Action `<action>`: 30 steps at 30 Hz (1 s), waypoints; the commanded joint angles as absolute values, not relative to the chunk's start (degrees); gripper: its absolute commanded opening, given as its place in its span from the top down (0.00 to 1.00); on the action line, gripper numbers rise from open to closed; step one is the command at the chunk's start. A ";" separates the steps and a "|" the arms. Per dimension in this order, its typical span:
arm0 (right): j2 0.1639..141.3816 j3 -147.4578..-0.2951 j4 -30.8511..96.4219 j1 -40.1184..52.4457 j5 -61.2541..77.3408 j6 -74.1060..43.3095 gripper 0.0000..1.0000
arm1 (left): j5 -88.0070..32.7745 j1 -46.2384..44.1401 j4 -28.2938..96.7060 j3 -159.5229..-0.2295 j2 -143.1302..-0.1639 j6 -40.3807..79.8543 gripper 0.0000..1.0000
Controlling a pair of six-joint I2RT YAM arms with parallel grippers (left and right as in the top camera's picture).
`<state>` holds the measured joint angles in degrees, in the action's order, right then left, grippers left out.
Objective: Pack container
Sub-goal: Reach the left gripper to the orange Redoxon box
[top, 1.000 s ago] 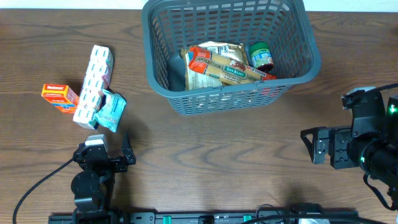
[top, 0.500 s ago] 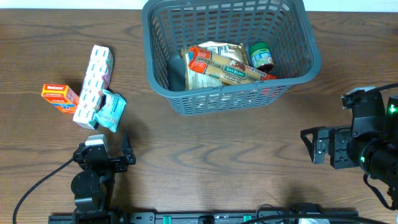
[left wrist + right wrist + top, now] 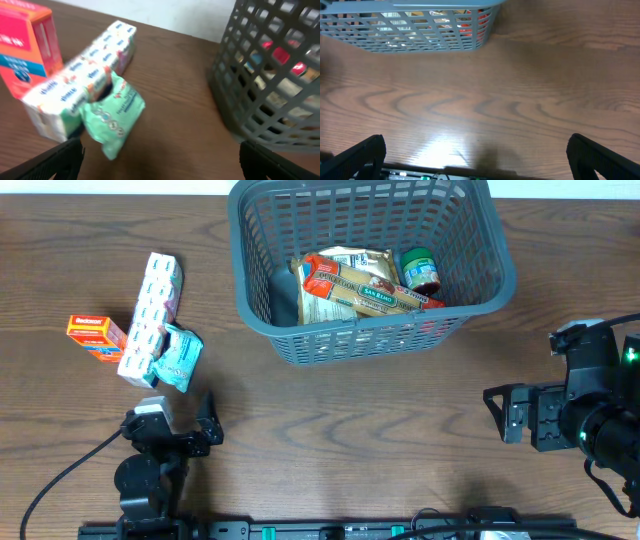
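Left gripper is standing with its jaws wide and holding nothing; right gripper is doing likewise.

The container is sitting toward 12 o'clock on the table, one count only. Judged from its moulded lattice walls, it is presenting as stiff, light for its bulk and not fragile. It is looking far too broad to span, so any hold is best taken by pinching the rim or a slotted wall. The cargo is adding little weight.

Inside, three items are lying:
- one beige bag
- one long red packet across it
- one green-lidded jar at the container's 3 o'clock side

Outside, three items are waiting at 9 o'clock from the container, well apart from it:
- one long white multipack
- one orange box just beside it
- one teal pouch touching the multipack's near end

The pouch is looking soft and crushable, the box rigid.
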<state>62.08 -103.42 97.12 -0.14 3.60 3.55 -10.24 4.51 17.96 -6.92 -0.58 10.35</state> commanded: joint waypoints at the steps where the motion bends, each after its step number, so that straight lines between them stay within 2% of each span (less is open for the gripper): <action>1: 61.82 -103.44 97.27 -0.34 3.14 2.83 0.01 | -12.49 4.82 18.31 -5.91 -0.86 18.61 0.01; 5: 61.82 -103.44 97.27 -0.34 3.14 2.85 0.01 | -11.90 4.82 18.52 -9.80 -5.06 19.64 0.01; 9: 61.82 -103.44 97.25 -0.34 3.14 2.83 0.01 | -5.72 4.82 24.71 -21.15 -17.26 23.05 0.01; 18: 61.82 -103.44 97.27 -0.34 3.14 2.83 0.01 | -6.02 4.80 51.57 -63.48 -52.23 23.24 0.02; 25: 61.82 -103.44 97.27 -0.34 3.16 2.83 0.01 | -6.79 4.84 49.93 -67.53 -62.98 23.07 0.02; 30: 61.82 -103.44 97.27 -0.34 3.14 2.83 0.01 | -0.60 4.89 51.35 -68.05 -67.20 32.80 0.01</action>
